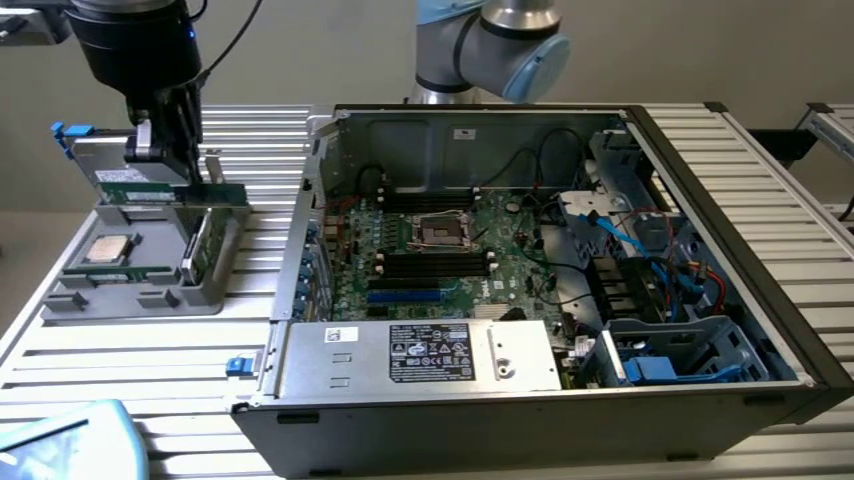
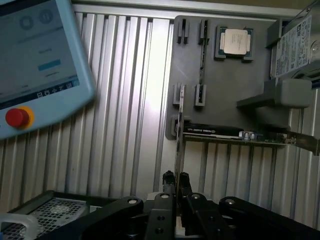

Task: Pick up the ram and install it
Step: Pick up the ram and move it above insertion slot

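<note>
Wrist view looks down the long, narrow green circuit-board ram stick [image 2: 179, 130], seen edge-on as a thin line, its middle pinched between the two black fingers [image 2: 184, 182], which are pressed against its flat faces. In the exterior view the ram stick [image 1: 216, 194] stands on its long edge over the grey plastic parts tray [image 1: 134, 290], at the tray side nearest the open black computer case [image 1: 747, 200]. Whether its lower edge is free of the tray's slot I cannot tell.

On the same tray, away from the ram stick, lies the square silver processor chip [image 1: 107, 248]. The tray rests on the ribbed aluminium worktop [image 1: 147, 350], and the case stands just beside the tray.

I judge the pick-up step to be in hand and the installing not yet done: the long black memory slots [image 1: 434, 265] inside the case look bare. What follows calls for a firm pinch, with the stick's long edge kept parallel to a slot.
</note>
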Controlling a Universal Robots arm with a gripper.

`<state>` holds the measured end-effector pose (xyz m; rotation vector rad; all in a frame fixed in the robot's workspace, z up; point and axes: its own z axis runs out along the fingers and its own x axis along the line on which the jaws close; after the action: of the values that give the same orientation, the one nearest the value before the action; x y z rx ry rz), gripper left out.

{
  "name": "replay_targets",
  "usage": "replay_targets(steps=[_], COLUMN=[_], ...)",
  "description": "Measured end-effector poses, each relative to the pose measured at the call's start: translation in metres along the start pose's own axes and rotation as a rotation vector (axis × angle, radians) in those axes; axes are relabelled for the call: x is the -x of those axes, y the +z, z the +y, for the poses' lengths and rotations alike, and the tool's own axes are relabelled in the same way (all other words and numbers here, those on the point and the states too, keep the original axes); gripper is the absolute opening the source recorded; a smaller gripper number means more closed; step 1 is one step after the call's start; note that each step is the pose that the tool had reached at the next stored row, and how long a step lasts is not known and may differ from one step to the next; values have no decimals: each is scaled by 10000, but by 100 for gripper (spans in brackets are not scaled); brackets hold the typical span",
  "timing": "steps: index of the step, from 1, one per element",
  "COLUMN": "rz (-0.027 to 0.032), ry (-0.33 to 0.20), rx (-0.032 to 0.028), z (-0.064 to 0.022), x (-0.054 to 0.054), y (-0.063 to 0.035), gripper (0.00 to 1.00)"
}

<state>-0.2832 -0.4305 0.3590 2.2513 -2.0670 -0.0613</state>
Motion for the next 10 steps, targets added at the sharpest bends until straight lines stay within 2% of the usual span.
replay_targets(steps=[10], rz=[-263], ry=[-24], rx=[-70], z=[-192], x=[-29], y=[-132], gripper=[14])
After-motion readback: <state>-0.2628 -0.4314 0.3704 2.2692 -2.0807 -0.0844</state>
